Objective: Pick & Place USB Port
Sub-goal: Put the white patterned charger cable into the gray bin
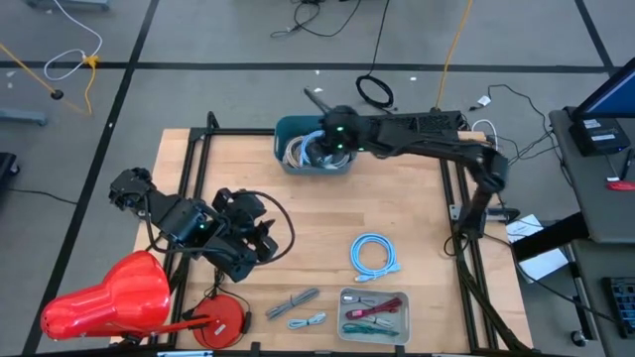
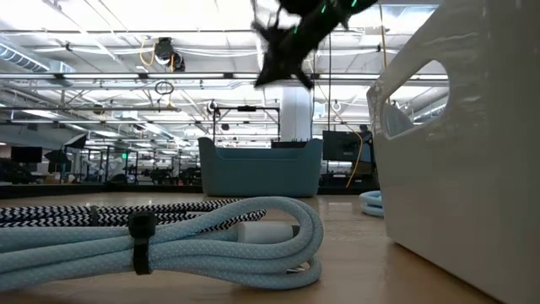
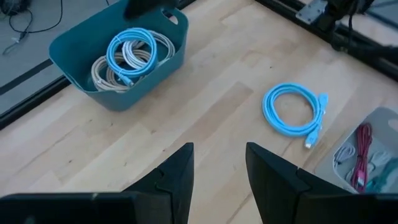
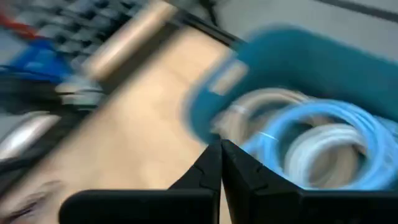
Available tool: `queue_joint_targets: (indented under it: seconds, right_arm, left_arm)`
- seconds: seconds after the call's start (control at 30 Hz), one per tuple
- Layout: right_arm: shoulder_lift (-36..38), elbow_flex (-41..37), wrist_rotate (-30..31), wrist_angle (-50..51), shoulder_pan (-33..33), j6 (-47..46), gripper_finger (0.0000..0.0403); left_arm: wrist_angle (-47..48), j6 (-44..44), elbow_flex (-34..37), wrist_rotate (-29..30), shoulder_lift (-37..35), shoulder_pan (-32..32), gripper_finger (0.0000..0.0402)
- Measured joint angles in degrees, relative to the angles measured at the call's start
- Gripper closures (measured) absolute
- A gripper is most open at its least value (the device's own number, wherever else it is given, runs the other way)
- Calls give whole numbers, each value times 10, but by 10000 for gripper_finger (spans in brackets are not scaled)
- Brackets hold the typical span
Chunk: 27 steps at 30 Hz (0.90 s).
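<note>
A teal bin (image 1: 313,151) stands at the table's far edge; inside it a light blue USB cable coil (image 3: 130,51) lies on beige coils (image 3: 104,71). My right gripper (image 1: 319,141) hangs shut above the bin, high in the low view (image 2: 287,52), with nothing between its fingers (image 4: 221,149). A second light blue coil (image 1: 374,255) lies flat on the wood right of centre. My left gripper (image 1: 258,242) hovers open over the table's left half, its fingers (image 3: 219,152) empty and slanting down toward the bin.
A grey tray (image 1: 374,315) with red and green cables sits at the near edge. Two bundled cables (image 1: 298,302) lie left of it. A red object (image 1: 109,297) and a red disc (image 1: 220,319) sit at the near left. Black frame rails (image 1: 193,174) border the wood.
</note>
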<state>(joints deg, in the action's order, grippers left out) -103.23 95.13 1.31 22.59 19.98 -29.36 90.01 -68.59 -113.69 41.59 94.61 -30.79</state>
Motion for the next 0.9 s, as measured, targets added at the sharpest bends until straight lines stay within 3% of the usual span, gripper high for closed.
queue_joint_targets:
  seconds: [0.23, 0.43, 0.63, 0.77, 0.9]
  right_arm:
    - [138, 1, -142, 77, -50, 16, 403]
    - [244, 1, -148, 158, -138, 14, 403]
    - [311, 1, -70, 189, -254, -27, 403]
    - [337, 1, -6, 215, -348, -59, 403]
    - [346, -7, 83, 241, -453, -100, 403]
  left_arm:
    - [-6, 14, 22, -30, 0, 0, 254]
    - [-119, 40, 126, -133, 0, 0, 254]
    - [-390, 50, 289, -248, 0, -11, 254]
    - [-564, -11, 392, -268, 0, -27, 254]
    - [-615, -68, 428, -283, 14, -44, 254]
